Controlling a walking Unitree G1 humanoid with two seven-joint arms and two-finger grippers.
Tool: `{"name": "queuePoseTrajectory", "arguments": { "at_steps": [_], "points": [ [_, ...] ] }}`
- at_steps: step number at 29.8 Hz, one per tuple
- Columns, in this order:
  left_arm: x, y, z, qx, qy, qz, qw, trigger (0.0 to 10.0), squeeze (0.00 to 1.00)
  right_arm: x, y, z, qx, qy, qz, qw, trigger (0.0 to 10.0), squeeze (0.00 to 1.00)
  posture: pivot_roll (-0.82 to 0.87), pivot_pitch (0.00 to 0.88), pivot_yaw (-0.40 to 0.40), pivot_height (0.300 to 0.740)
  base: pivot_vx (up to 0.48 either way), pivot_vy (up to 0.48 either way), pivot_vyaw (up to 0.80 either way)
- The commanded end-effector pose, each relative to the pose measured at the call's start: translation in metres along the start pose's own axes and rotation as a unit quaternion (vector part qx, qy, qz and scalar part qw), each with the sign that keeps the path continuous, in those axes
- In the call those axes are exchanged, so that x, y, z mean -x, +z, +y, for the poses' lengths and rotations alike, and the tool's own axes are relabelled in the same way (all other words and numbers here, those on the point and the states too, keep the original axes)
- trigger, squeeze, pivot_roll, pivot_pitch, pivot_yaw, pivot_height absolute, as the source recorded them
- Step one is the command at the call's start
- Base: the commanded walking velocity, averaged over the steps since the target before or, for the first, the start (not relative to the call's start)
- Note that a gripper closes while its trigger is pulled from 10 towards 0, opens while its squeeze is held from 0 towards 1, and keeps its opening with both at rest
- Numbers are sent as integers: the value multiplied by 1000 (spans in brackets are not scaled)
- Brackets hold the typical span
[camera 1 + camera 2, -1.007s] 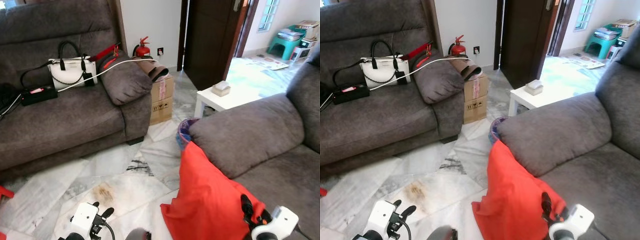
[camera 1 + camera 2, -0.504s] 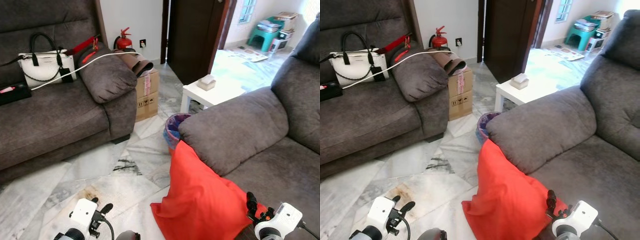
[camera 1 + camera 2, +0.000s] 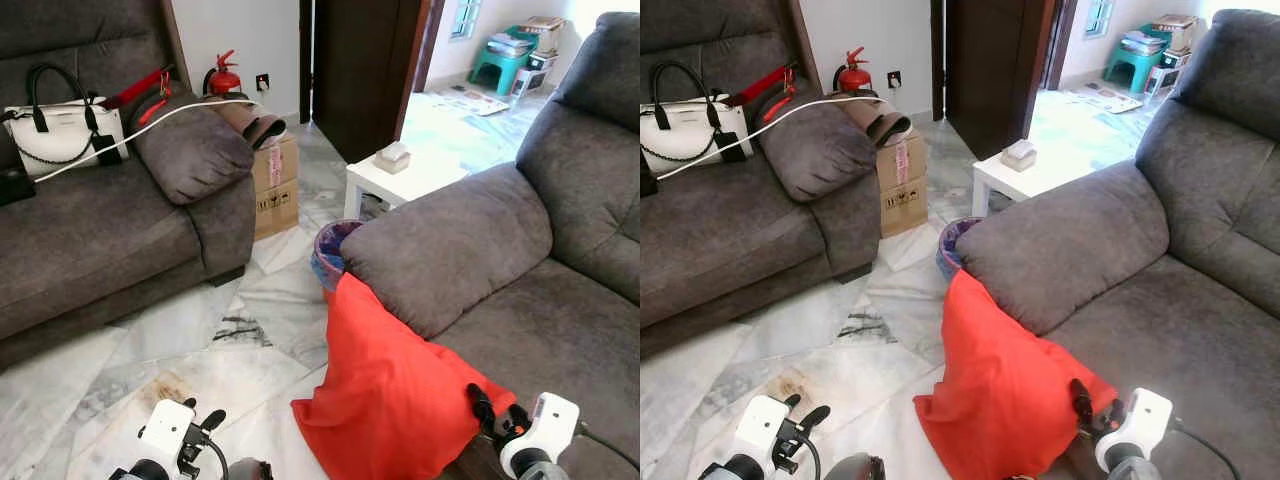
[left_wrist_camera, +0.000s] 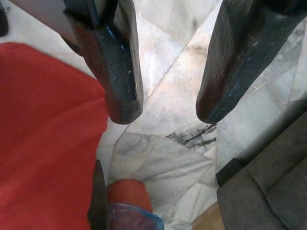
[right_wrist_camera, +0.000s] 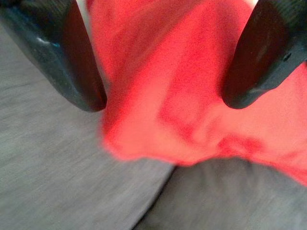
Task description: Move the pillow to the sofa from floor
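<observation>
From the head cameras I see the red pillow (image 3: 395,395) propped on the floor against the grey sofa (image 3: 500,250), my right gripper (image 3: 480,410) at its corner. My left wrist view shows the left gripper (image 4: 165,103) parted over marble floor (image 4: 168,158), holding nothing. My right wrist view shows fingers (image 5: 72,62) spread astride the pillow's edge.

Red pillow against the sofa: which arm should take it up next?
Right, probably. The right end effector is open with the red pillow's corner between its fingers, beside the sofa seat. The left end effector hangs open over floor.
</observation>
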State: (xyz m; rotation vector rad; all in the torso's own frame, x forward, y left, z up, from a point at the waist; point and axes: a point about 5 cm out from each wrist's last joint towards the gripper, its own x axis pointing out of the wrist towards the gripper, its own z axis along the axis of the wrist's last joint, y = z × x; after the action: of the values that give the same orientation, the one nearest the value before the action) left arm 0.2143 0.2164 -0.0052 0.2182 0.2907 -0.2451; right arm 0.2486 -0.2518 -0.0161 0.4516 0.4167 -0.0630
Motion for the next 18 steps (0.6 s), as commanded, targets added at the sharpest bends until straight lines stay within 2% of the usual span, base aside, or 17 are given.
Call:
{"name": "queuePoseTrajectory", "arguments": {
  "at_steps": [1,2,3,6,8,9,10,13,18],
  "points": [
    [2,-4,-1,7,-4,9,1000,10000,0,1,-8,3,9,16,26,999,10000,306,202,103,-7,618,0,0,0],
    [2,-4,-2,7,-4,9,1000,10000,0,1,-10,3,16,17,32,999,10000,498,202,103,-7,618,0,0,0],
    [2,-4,-2,8,-4,9,1000,10000,0,1,-11,3,23,16,36,999,10000,1000,205,103,-9,618,0,0,0],
    [3,-4,-2,9,-3,9,1000,10000,0,0,-10,4,29,11,33,999,10000,1000,209,105,-10,618,0,0,0],
    [3,-4,-2,10,-3,9,1000,10000,0,0,-10,5,19,13,33,999,10000,255,209,105,-10,618,0,0,0],
    [3,-4,-1,10,-2,8,1000,10000,0,-1,-11,6,12,17,35,999,10000,0,212,108,-10,618,0,0,0],
    [4,-4,-2,10,-2,9,1000,10000,0,-2,-12,11,-4,35,38,999,10000,0,214,107,-9,618,0,0,0],
    [4,-5,-2,11,-3,10,1000,10000,0,-3,-13,14,-8,45,40,998,10000,0,213,107,-9,618,0,0,0],
    [5,-6,-2,12,-3,11,1000,10000,0,-6,-13,24,-65,89,34,993,10000,0,218,109,-8,618,0,0,0]
  ]
}}
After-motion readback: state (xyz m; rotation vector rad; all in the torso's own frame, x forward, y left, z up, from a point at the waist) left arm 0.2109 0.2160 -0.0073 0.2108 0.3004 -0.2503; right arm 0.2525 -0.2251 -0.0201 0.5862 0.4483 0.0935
